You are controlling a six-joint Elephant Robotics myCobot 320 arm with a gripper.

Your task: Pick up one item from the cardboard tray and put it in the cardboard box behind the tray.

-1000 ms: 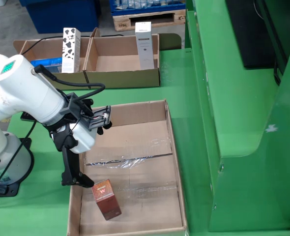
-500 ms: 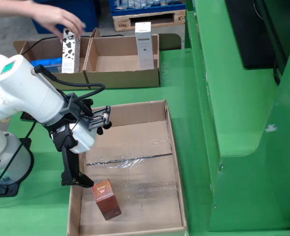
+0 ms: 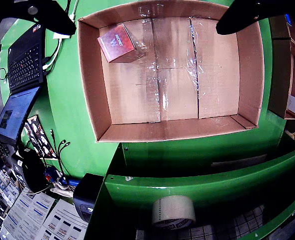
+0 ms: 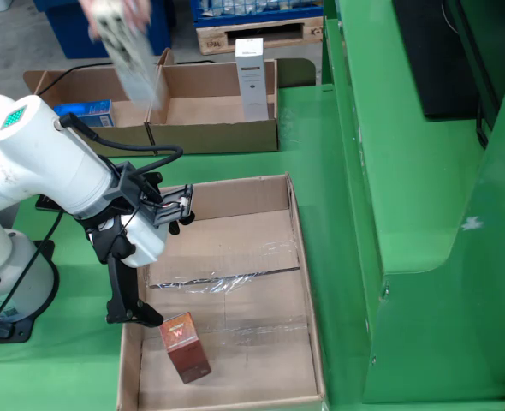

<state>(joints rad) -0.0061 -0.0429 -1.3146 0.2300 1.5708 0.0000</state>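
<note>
The view from the side shows the gripper (image 4: 150, 295) hanging over the cardboard tray (image 4: 299, 257), jaws spread wide and holding nothing. The small red box (image 4: 185, 347) stands in the tray's near corner, just beside one finger (image 4: 126, 301).

The view from the side stands still, raised and in front of the green worktop (image 4: 321, 171), looking down and back across it, far enough off to take in the arm, the cardboard tray (image 4: 300, 257) and the cardboard boxes (image 4: 214, 135) behind. The view that rides on the gripper looks straight down, wide-angled and close, with dark fingers (image 3: 237, 17) at its upper corners. Both views share the tray (image 3: 90, 75) and the reddish-brown carton (image 3: 116, 42) (image 4: 185, 346) in it.
</note>
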